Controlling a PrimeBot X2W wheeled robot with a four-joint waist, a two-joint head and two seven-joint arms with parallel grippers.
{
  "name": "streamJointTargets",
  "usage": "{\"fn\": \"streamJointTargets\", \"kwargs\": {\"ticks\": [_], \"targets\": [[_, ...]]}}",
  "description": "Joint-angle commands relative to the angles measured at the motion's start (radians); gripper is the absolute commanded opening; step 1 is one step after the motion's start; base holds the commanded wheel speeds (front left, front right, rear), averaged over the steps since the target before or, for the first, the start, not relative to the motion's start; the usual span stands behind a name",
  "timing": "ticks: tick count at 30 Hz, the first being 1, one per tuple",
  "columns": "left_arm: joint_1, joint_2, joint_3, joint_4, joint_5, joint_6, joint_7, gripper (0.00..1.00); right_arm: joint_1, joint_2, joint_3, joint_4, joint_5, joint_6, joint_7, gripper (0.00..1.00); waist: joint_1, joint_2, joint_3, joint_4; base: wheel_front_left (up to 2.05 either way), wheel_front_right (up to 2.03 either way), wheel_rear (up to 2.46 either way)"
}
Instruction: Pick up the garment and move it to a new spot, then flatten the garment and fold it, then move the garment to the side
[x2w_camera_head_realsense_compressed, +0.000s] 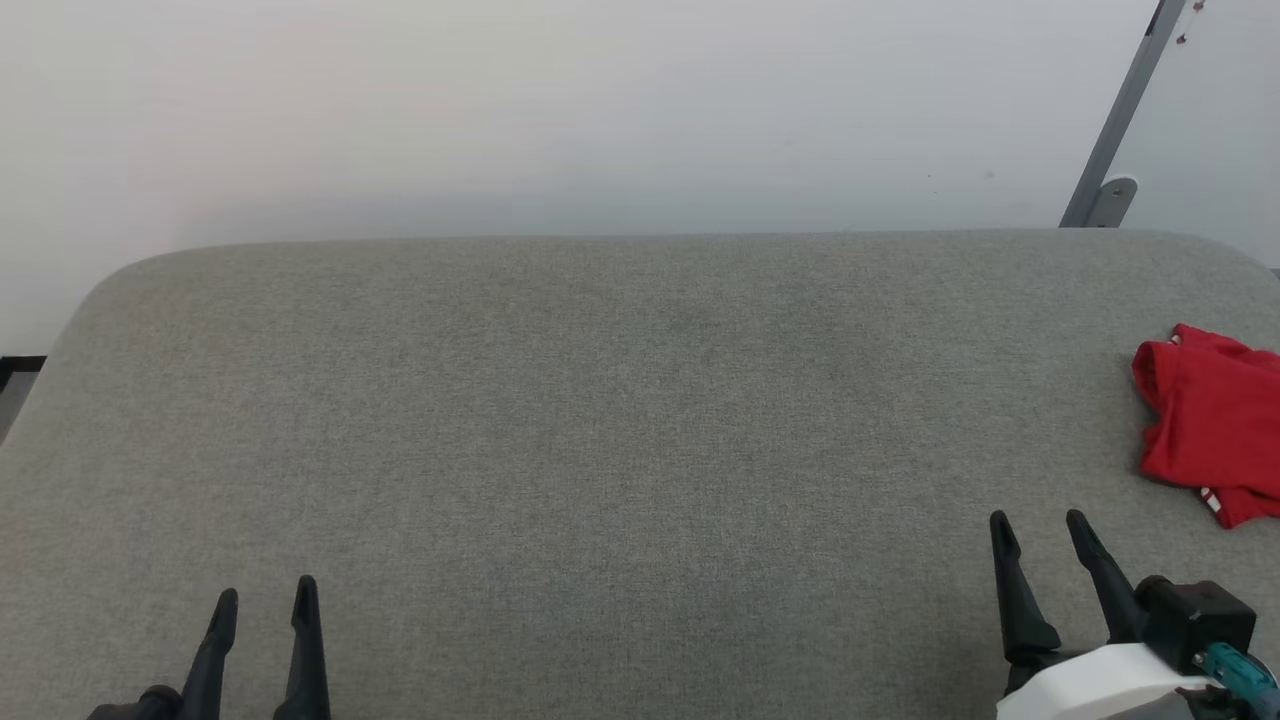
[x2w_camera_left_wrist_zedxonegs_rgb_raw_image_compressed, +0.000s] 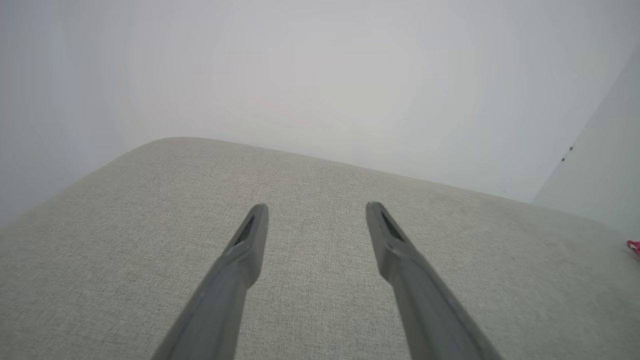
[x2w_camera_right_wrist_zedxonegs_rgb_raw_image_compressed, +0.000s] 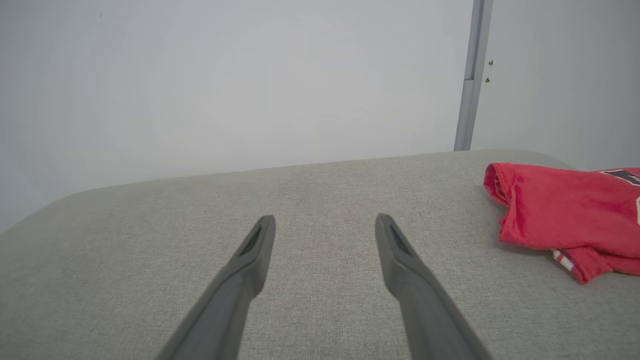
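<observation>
Left gripper (x2w_camera_head_realsense_compressed: 267, 590): both long dark fingers spread apart, nothing between them, low at the near left of the head view. Right gripper (x2w_camera_head_realsense_compressed: 1036, 518): same, fingers wide apart and empty, near right, white forearm shell (x2w_camera_head_realsense_compressed: 1100, 685) behind it. Both sit over a broad grey woven-fabric padded surface (x2w_camera_head_realsense_compressed: 640, 400) with rounded far corners; the tips don't touch it. Garment (x2w_camera_head_realsense_compressed: 1210, 430), a red jersey-style shirt, lies folded in a compact bundle on the surface's right end, ahead and to the right of the right gripper, apart from it, partly cut by the frame edge. Red-white striped trim (x2w_camera_head_realsense_compressed: 1212, 497) pokes out at its near edge; right wrist view catches a bit of black white-outlined lettering (x2w_camera_right_wrist_zedxonegs_rgb_raw_image_compressed: 625, 176). Behind: plain pale wall (x2w_camera_head_realsense_compressed: 600, 100), slanted grey metal post (x2w_camera_head_realsense_compressed: 1120, 110) with a rounded bracket (x2w_camera_head_realsense_compressed: 1112, 200) at its foot, far right.
</observation>
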Motion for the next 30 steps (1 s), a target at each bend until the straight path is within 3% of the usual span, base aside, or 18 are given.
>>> {"fn": "streamJointTargets", "kwargs": {"ticks": [1,5,6,13,30], "targets": [[0.007,-0.002,0.009,-0.006,0.013,-0.003,-0.001,1.00,0.007,0.004,0.001,0.001,-0.003,0.000,0.002,1.00,0.0000,-0.0001,0.000,0.000,0.00,0.00,0.00],[0.001,-0.009,0.022,-0.018,0.026,-0.003,-0.001,1.00,0.001,0.007,0.004,-0.001,-0.004,0.000,0.006,1.00,0.0000,-0.0001,0.000,0.001,0.00,0.00,0.00],[-0.001,-0.008,0.019,-0.015,0.014,0.000,0.000,0.00,-0.001,0.002,0.003,0.001,-0.002,0.000,0.005,0.00,0.0001,-0.0001,0.000,0.001,0.00,0.00,0.00],[-0.010,-0.021,0.014,0.021,-0.041,0.000,0.015,0.00,0.001,0.004,-0.001,0.037,0.055,0.000,0.019,0.00,0.0000,-0.0001,0.000,0.000,0.00,0.00,0.00],[-0.077,-0.030,0.019,0.054,-0.318,-0.001,0.095,0.00,-0.037,0.005,-0.014,0.047,0.353,0.000,0.075,0.00,0.0000,-0.0001,0.004,-0.003,0.00,0.00,0.00]]}}
